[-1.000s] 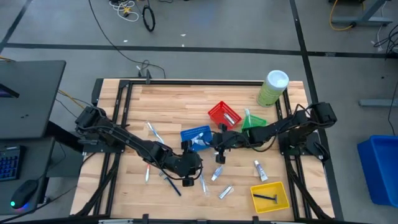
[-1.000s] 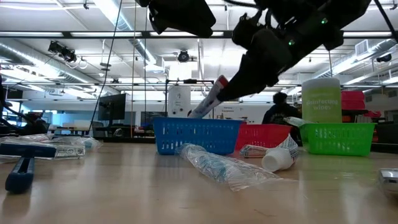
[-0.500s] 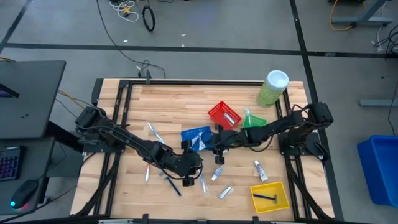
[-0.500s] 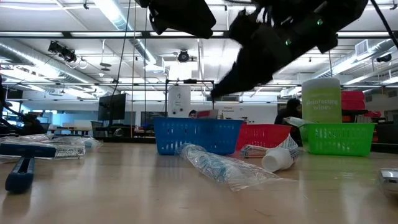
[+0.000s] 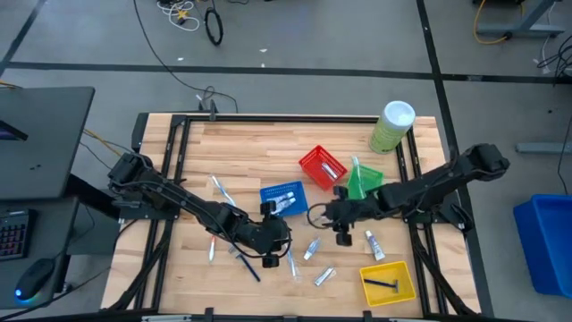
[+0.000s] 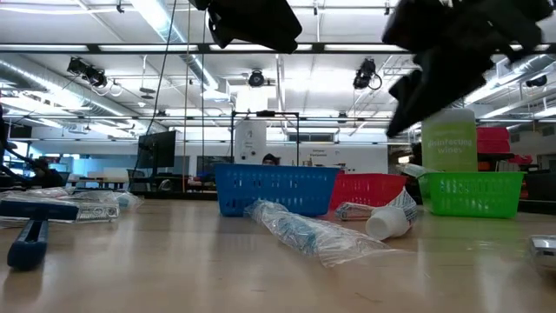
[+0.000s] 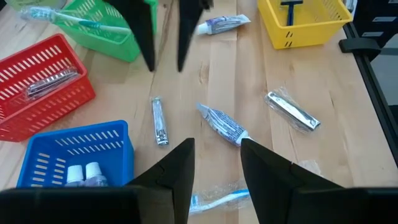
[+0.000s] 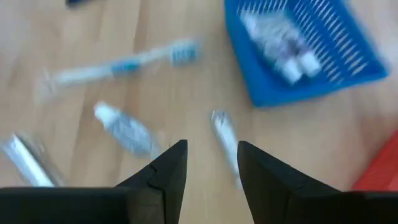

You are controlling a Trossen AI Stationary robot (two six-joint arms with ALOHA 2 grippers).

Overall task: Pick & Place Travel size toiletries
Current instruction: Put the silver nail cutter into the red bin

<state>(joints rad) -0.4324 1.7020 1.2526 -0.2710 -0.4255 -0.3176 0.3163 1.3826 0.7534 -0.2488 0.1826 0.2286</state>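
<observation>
Travel size toiletries lie scattered on the wooden table: a white tube [image 7: 222, 125], a silver clipper [image 7: 158, 121], a wrapped toothbrush [image 7: 217, 199], a wrapped silver item [image 7: 292, 112] and another tube [image 5: 373, 243]. Two small tubes [image 8: 280, 45] lie in the blue basket [image 5: 281, 197]. My right gripper [image 5: 342, 234] hangs open over the table just right of the blue basket, nothing between its fingers [image 8: 166, 167]. My left gripper [image 7: 214, 146] stands open near the table's front middle [image 5: 271, 255], above the wrapped toothbrush, touching nothing.
A red basket [image 5: 322, 165] holds a silver item; a green basket [image 5: 362, 179] holds a toothbrush. A yellow basket [image 5: 387, 282] with a dark razor sits front right. A pale-green cylinder [image 5: 391, 125] stands at the far right. More toothbrushes [image 5: 221, 190] lie on both sides of the left arm.
My right gripper held a small tube slanting down over the blue basket, let it go there, and then drew away toward the table's right and near edge. My left arm has kept still.
</observation>
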